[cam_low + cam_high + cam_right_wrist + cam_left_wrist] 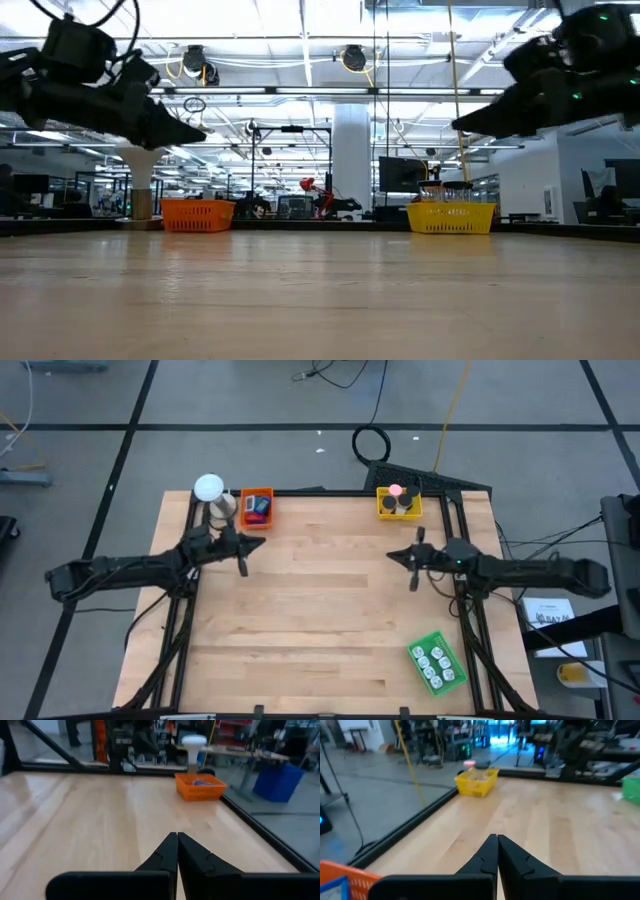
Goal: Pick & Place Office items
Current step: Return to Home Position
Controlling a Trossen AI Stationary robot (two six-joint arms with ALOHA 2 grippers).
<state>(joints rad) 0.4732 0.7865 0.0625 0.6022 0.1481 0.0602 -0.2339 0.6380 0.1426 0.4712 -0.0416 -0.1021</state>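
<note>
Pieces of the office set show only inside bins; none shows on the bare boards of the pale wooden table (320,610), read as a dial from above

At ten o'clock the left gripper (497,838) hangs above the wood, its two fingers pressed together on nothing. Beyond it, at eleven, stands the white ball-topped object (208,487), and just beside that the orange mesh-walled rectangular bin (243,508) holds the blue and red little rectangular pieces (259,506)

At one o'clock the yellow mesh-walled rectangular bin (381,507) carries a pink small roll (397,491) and upright jars with black round lids (401,506). The right gripper (177,837) hovers at two o'clock, fingers likewise together and empty. At five o'clock the green rectangular bin (418,653) holds pale small pieces (437,665), too small to name

By my judgement these bits are light, rigid and hard-skinned, so a gentle pinch would do. Rectangles want taking across their short sides; the roll across its barrel, lest it trundle off; the jars round their sides, being tall and likely slippery
</note>
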